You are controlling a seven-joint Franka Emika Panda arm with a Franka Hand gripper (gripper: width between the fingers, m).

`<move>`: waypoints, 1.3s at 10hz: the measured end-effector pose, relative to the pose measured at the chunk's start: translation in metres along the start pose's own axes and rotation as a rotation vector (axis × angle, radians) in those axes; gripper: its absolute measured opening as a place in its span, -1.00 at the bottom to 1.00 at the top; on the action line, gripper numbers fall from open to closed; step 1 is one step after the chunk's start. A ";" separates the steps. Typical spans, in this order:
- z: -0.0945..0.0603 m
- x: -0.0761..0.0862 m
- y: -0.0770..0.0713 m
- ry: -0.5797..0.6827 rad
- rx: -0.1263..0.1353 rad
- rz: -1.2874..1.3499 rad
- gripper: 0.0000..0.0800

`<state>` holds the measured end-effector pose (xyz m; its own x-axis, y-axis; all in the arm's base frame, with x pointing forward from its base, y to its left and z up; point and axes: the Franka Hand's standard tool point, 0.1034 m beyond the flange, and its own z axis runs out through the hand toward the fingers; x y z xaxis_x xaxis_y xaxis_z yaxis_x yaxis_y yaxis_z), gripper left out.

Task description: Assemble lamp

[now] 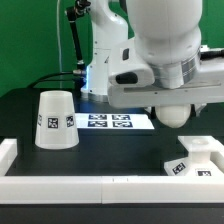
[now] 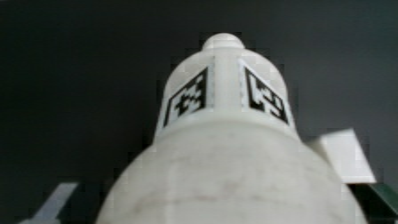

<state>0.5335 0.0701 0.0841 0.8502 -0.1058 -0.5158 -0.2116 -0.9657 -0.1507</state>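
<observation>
Black counter (image 1: 20, 105), open dark room between shade and base. Arm (image 1: 165, 45) huge in the exterior view, top cut off by the frame. White rail (image 1: 60, 182) along the near edge, raised corner at the exterior view's left. Shade (image 1: 55, 120) wide end down, just beside marker board (image 1: 108, 121). Base (image 1: 195, 160) against the rail, running off the exterior view's right edge. Bulb (image 1: 172, 113) under the arm, apart from base, pinched between jaws. Fingers (image 2: 342, 155) mostly hidden behind it in the wrist view.

Bare tabletop (image 1: 110, 150) lay open between the shade (image 1: 55, 120) and the base (image 1: 195, 160), also under the bulb (image 2: 222, 110) gripped in the tool (image 2: 199, 180); a low white rail (image 1: 90, 185) fenced the near edge.
</observation>
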 end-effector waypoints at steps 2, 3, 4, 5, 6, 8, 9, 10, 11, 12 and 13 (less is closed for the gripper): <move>-0.021 0.004 -0.001 0.156 0.004 -0.016 0.44; -0.029 0.003 -0.001 0.205 0.005 -0.014 0.44; -0.032 0.007 -0.005 0.254 0.006 -0.013 0.44; -0.033 0.014 -0.005 0.352 0.004 -0.016 0.44; -0.032 0.013 -0.004 0.420 0.000 -0.017 0.44; -0.041 0.016 -0.007 0.551 -0.037 -0.068 0.44; -0.047 0.014 -0.010 0.570 -0.076 -0.130 0.44; -0.057 0.016 -0.011 0.567 -0.109 -0.198 0.44; -0.065 0.016 -0.011 0.539 -0.118 -0.230 0.44; -0.068 0.018 -0.013 0.540 -0.117 -0.231 0.44; -0.066 0.018 -0.012 0.539 -0.118 -0.231 0.44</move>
<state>0.5828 0.0643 0.1320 0.9991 0.0343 0.0242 0.0365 -0.9945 -0.0977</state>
